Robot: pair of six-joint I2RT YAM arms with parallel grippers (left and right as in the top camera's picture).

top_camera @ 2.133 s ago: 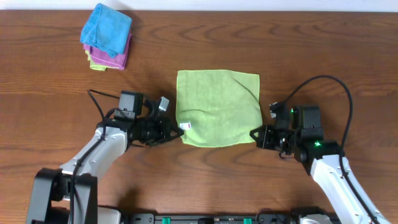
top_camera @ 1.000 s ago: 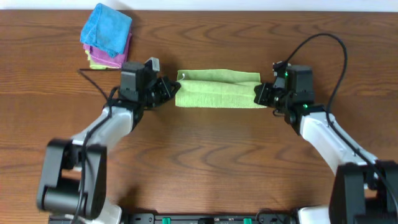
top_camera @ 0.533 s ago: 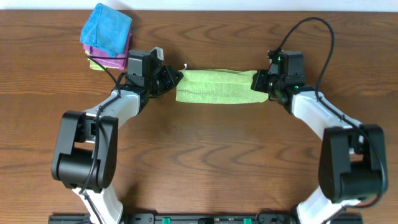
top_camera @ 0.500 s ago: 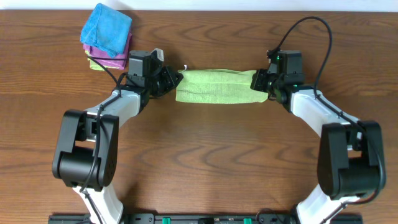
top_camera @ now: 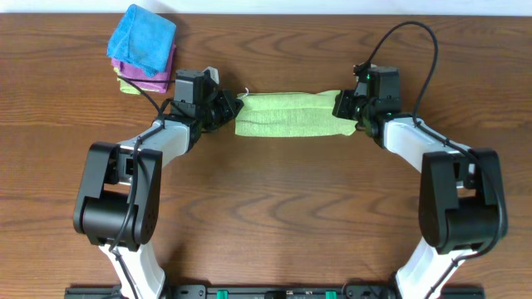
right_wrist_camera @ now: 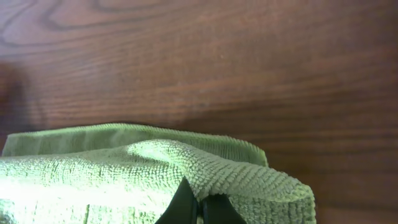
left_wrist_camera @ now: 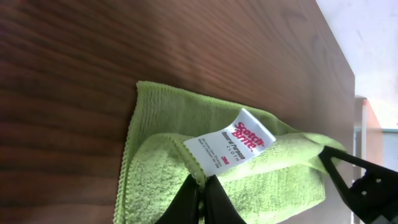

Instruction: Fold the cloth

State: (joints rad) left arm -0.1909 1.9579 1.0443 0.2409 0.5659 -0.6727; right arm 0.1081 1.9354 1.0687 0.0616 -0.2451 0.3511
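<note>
The light green cloth (top_camera: 289, 114) lies folded into a long strip across the far middle of the table. My left gripper (top_camera: 235, 109) is shut on its left end, pinching the top layer's edge (left_wrist_camera: 163, 168) just under the white tag (left_wrist_camera: 230, 146). My right gripper (top_camera: 342, 107) is shut on its right end, pinching the top layer's corner (right_wrist_camera: 205, 168). In both wrist views the top layer lies over the bottom layer, whose far edge shows beyond it.
A stack of folded cloths stands at the far left: bright blue (top_camera: 143, 39) on top, purple (top_camera: 160, 78) and a yellow-green one under it. The table's far edge runs well beyond the strip.
Both grippers carried the cloth's near edge away from me, over to the far edge, turning the open square into a strip. In the last half second they shifted only slightly.
</note>
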